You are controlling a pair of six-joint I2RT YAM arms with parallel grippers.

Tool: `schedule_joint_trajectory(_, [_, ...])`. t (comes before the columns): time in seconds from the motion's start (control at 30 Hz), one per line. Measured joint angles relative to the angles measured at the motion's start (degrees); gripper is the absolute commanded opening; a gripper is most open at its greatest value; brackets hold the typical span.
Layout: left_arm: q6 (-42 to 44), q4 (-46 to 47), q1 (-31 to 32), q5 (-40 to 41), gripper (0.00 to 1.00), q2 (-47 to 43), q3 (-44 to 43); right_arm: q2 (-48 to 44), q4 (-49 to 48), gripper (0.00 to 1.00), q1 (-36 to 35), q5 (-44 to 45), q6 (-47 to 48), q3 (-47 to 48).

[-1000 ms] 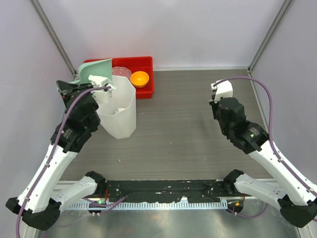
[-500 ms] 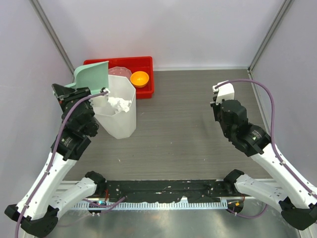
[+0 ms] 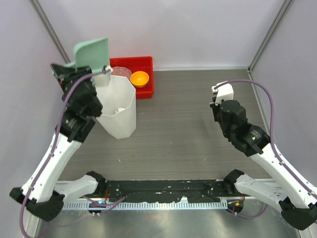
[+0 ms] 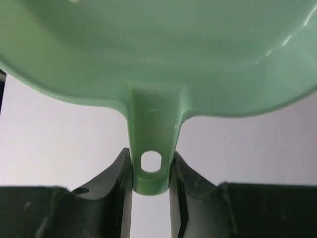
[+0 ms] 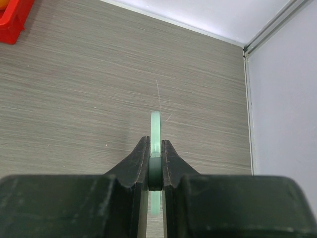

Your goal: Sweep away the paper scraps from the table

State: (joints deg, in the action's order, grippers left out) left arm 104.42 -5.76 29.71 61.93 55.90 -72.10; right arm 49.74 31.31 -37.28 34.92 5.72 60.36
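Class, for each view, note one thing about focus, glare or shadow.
Top external: even, diffuse light, no harsh shadows. Left wrist: the green dustpan looms soft-focus, glare streaks at its right. Right wrist: table grain sharp; the fingers gripping the thin green handle are dark and blurred.

Dustpan (image 3: 92, 50) higher above the bin (image 3: 119, 111).

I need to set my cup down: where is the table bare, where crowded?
Bare: the table between the white bin and the right gripper with its thin green tool. Crowded: the far-left corner: bin, red tray, orange bowl, and overhead the green dustpan in the left gripper.
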Motion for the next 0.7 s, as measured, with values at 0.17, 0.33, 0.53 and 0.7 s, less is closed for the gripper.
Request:
schedule_joint_trajectory(0.17, [-17.0, -18.3, 0.3, -3.4, 0.00, 15.2, -30.8, -0.7, 0.0, 0.01, 0.0, -0.8, 0.0, 0.0])
schedule_joint_trajectory(0.33, [-44.0, -47.6, 3.3, -16.3, 0.00, 21.3, -52.0, -3.6, -0.8, 0.01, 0.0, -4.7, 0.5, 0.0])
schedule_joint_trajectory(0.53, [-64.3, -63.8, 13.6, -42.3, 0.00, 23.1, -45.8, -5.5, -1.4, 0.01, 0.0, -6.0, 1.7, 0.8])
schedule_joint_trajectory(0.7, [-72.8, -66.4, 24.8, -60.0, 0.00, 31.7, -32.1, -4.1, 0.3, 0.01, 0.0, -4.1, 1.9, 3.4])
